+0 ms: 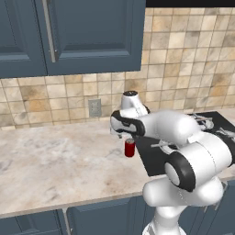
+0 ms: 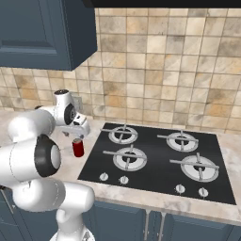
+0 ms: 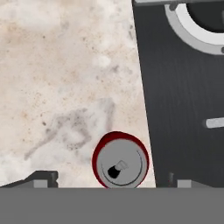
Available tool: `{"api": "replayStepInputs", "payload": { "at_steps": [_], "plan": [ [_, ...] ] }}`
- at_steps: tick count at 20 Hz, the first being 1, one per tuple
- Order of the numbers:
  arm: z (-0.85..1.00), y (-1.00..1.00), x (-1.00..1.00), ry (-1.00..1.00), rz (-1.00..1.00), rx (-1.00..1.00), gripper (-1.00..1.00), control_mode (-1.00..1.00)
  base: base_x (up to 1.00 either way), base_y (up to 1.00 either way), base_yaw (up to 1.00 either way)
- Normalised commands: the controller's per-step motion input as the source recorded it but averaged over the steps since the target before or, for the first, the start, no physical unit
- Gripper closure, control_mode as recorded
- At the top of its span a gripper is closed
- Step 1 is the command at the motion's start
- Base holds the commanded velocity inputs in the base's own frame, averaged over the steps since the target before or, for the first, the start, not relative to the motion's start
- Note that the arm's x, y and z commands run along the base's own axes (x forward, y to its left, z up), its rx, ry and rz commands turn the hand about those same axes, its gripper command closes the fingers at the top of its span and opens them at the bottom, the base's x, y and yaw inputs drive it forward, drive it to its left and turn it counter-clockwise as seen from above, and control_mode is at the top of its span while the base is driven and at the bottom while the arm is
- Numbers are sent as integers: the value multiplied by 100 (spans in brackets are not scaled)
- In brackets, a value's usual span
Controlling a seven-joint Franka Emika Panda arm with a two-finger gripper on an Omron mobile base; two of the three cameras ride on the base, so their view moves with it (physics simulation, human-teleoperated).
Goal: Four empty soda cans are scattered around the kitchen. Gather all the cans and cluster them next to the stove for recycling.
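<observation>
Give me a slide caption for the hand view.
Looking down: upright red can on the marble counter beside the stove edge, between the open tool's fingertips.

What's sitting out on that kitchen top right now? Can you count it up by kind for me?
Red soda cans: 1, the red can standing on the counter beside the stove.
Burners on the stove: 4.
Stove knobs: 4.
Total: 9 things.
</observation>
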Motion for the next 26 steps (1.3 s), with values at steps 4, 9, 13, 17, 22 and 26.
{"api": "replayStepInputs", "payload": {
  "at_steps": [4, 9, 13, 17, 22, 26],
  "plan": [
    [29, 0, -58, -1, 0, 0, -100, -100, 0, 0, 0],
    [0, -4, -67, 0, 0, 0, -100, -100, 0, 0, 0],
    [4, 0, -71, -1, 0, 0, -100, -100, 0, 0, 0],
    [4, 1, -71, 0, 0, 0, -100, -100, 0, 0, 0],
    [17, 0, -66, -1, 0, 0, -100, -100, 0, 0, 0],
    [6, 0, -71, -4, 0, 0, -100, -100, 0, 0, 0]
  ]
}}
